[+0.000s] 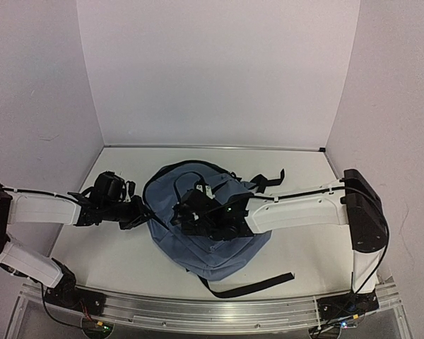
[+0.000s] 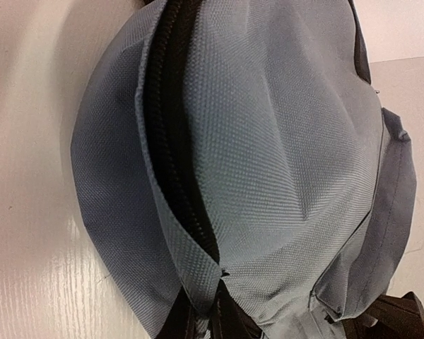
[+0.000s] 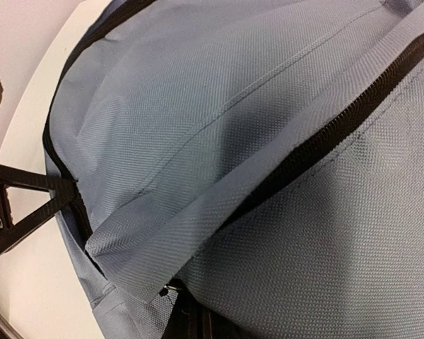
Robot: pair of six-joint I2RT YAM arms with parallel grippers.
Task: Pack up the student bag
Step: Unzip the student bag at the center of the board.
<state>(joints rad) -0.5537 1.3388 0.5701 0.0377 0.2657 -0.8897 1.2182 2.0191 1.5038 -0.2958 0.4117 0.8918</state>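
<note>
The student bag (image 1: 219,240), slate-blue with black straps (image 1: 249,286), lies flat in the middle of the table. My left gripper (image 1: 144,213) is at its left edge. In the left wrist view it (image 2: 210,319) is shut on the fabric flap beside the black zipper (image 2: 171,134). My right gripper (image 1: 181,216) reaches across the top of the bag. In the right wrist view it (image 3: 191,319) is shut on the bag's fabric at the zipper line (image 3: 318,141), with a small metal piece (image 3: 167,288) at its tips. The inside of the bag is hidden.
White walls close the table at the back and on both sides. An aluminium rail (image 1: 219,311) runs along the near edge. A loose black strap (image 1: 270,179) lies in front of the bag. The left arm's gripper shows at the left in the right wrist view (image 3: 14,205).
</note>
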